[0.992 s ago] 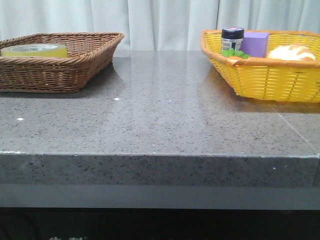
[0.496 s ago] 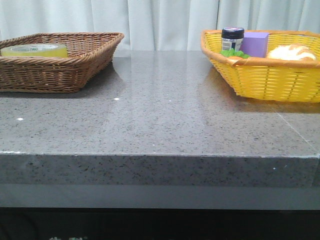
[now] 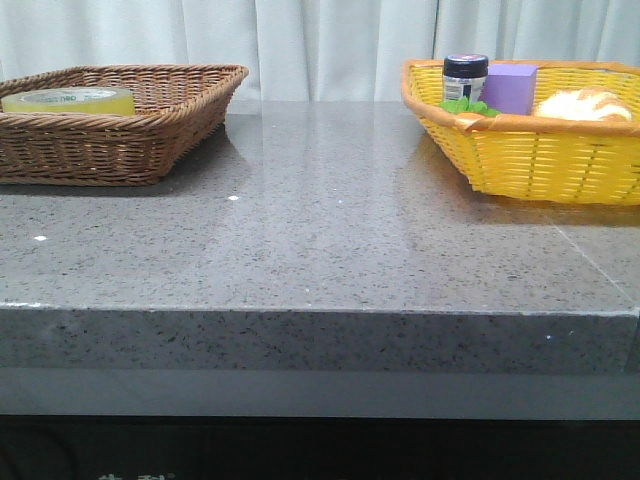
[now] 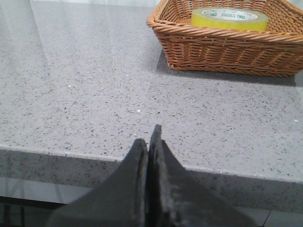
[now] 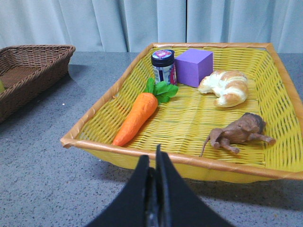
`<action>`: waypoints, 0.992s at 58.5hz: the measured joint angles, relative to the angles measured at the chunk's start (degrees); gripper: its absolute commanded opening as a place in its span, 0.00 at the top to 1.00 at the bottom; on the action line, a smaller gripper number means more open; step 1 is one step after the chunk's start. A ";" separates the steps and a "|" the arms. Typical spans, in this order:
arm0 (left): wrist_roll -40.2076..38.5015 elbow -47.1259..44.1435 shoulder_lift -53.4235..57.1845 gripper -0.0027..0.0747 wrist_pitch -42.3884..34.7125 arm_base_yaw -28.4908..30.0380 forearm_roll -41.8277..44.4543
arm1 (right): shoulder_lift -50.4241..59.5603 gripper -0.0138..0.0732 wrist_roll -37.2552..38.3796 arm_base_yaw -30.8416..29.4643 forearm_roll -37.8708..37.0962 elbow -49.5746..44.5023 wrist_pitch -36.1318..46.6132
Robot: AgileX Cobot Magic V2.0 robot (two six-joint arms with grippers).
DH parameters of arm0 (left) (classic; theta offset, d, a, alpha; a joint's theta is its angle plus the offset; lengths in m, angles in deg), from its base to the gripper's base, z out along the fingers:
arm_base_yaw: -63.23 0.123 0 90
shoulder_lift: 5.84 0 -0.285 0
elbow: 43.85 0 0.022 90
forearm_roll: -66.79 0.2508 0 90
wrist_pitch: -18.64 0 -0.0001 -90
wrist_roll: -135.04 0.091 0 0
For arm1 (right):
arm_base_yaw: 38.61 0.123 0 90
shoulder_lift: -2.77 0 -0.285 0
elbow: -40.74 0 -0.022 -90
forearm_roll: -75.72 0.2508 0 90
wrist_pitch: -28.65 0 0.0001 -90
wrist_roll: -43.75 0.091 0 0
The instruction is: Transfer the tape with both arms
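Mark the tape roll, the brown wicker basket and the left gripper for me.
tape roll (image 4: 230,19), left wrist view, on its yellow outer side wall.
brown wicker basket (image 4: 222,49), left wrist view, on its near woven wall.
left gripper (image 4: 150,142), left wrist view, at the closed fingertips.

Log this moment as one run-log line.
yellow translucent tape roll: in brown wicker basket, untouched | left gripper: shut, empty | right gripper: shut, empty, facing yellow woven basket
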 measured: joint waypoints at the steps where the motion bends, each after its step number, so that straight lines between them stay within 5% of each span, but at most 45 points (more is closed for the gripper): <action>1: 0.00 0.00 0.00 0.99 0.00 0.00 0.00 | 0.00 0.92 0.00 0.00 -0.04 0.00 0.00; 37: 0.00 0.00 0.00 0.99 0.00 0.00 0.00 | 19.01 0.92 -4.63 -9.13 0.86 -21.47 8.49; 58: 0.00 0.00 0.00 0.99 -0.05 0.00 0.00 | 19.46 0.92 -4.94 -9.27 1.72 -22.56 5.40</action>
